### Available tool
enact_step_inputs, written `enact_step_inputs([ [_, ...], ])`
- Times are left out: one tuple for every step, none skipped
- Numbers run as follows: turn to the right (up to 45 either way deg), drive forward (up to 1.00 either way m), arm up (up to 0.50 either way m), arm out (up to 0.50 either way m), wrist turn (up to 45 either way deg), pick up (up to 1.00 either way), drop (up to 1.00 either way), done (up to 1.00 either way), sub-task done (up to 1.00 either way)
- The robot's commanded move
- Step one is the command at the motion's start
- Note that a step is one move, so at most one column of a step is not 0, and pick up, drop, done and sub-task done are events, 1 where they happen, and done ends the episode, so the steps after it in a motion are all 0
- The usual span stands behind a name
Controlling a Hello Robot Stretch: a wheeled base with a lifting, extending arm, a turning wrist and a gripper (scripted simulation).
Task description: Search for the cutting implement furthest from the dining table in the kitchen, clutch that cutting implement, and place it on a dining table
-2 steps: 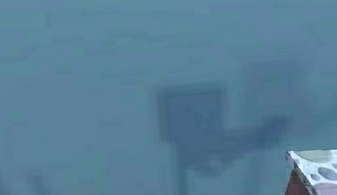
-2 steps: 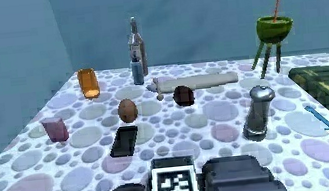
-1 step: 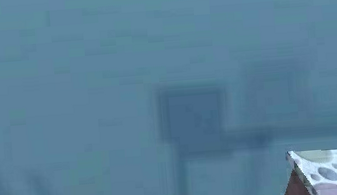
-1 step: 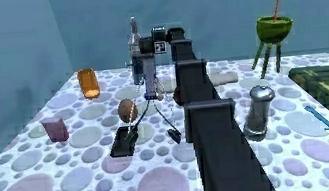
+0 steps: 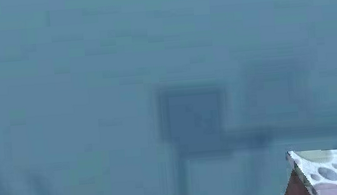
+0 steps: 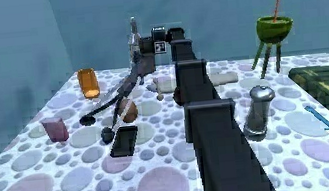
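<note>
The pincer (image 6: 136, 48) hangs at the far end of the arm (image 6: 199, 110), out over the spotted surface (image 6: 78, 157). The pincer's own slim grey fingers run slantwise toward the arm side view's lower left, so their long axis crosses the arm's line. They are part of the pincer, not the cutting implement. I cannot tell whether the pincer is open or closed, or whether it holds anything, since things lie on the surface right behind it. An orange cup (image 6: 89, 83) stands left of the pincer, beyond the slim fingers. A black slab (image 6: 125, 140) lies nearer the robot.
</note>
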Motion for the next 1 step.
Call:
enact_step_inputs([
  [0.0,0.0,0.0,0.0,45.0,0.0,0.0,0.0,0.0],
])
